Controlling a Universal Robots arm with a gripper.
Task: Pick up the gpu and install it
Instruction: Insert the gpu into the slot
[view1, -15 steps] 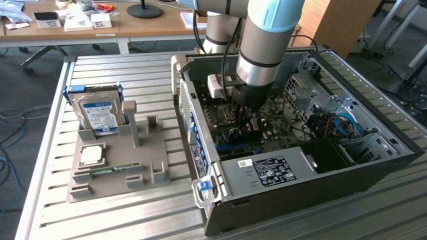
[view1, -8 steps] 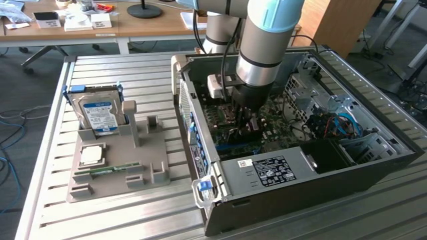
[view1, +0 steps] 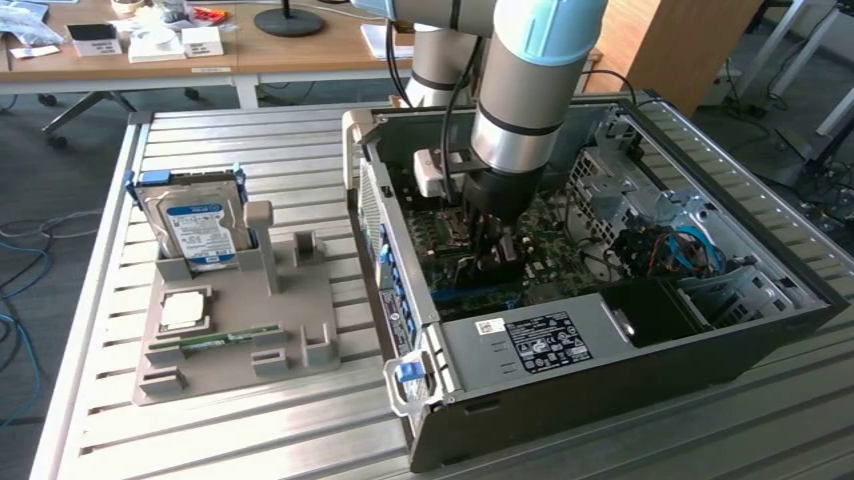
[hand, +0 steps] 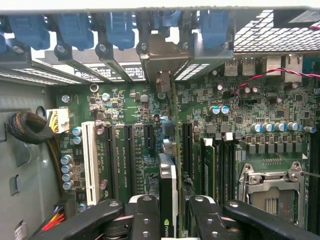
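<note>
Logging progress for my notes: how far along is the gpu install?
Done: the gpu is off the grey holder tray and inside the computer case. In hand: the hand grips it edge-on over the motherboard slots. Left: whether it is fully seated cannot be told.

Green-boarded, black-coolered flat gpu card (hand: 168, 200) between black end effector (hand: 170, 220) fingers; green motherboard (hand: 220, 125); white slot (hand: 90, 160); blue-labelled silver hard drive (view1: 198, 228), seemingly patterned; grey slatted worktop (view1: 240, 440).

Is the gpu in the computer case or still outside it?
In: the gpu stands on edge over the motherboard, between the gripper fingers.
</note>
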